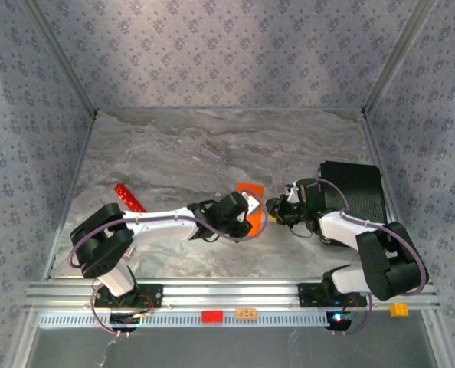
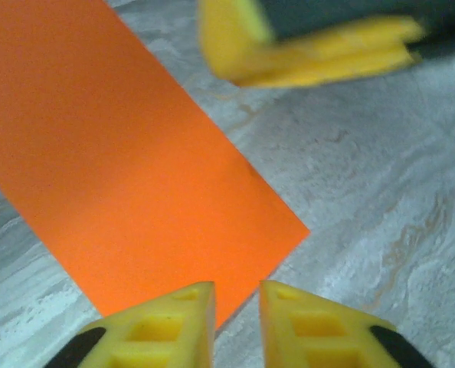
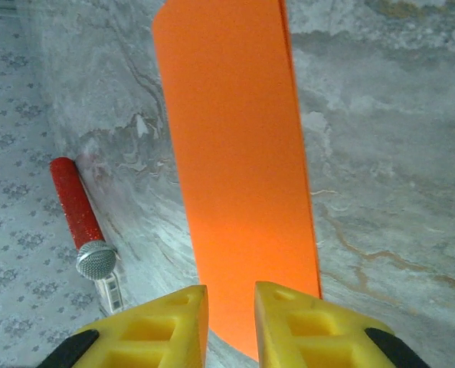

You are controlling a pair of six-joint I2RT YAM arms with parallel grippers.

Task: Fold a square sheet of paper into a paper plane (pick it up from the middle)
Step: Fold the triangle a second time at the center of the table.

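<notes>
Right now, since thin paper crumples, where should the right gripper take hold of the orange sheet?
Probably the narrow near end of the orange sheet, ahead of the right gripper, coming in low along its length: it lies as a long flat strip, so only an edge offers a bite.

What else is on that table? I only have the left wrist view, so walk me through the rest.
Observer: A red cylinder with a grey tip lies on the table, well to the left of the orange sheet of paper.
Operator: Give me the right gripper's position.
Observer: The right gripper is at one narrow end of the sheet, its fingers slightly apart. From there the paper runs away as a long strip.
Operator: Now report the far right side.
Observer: A black rectangular object sits beyond the right arm, near the table's right edge.
</notes>
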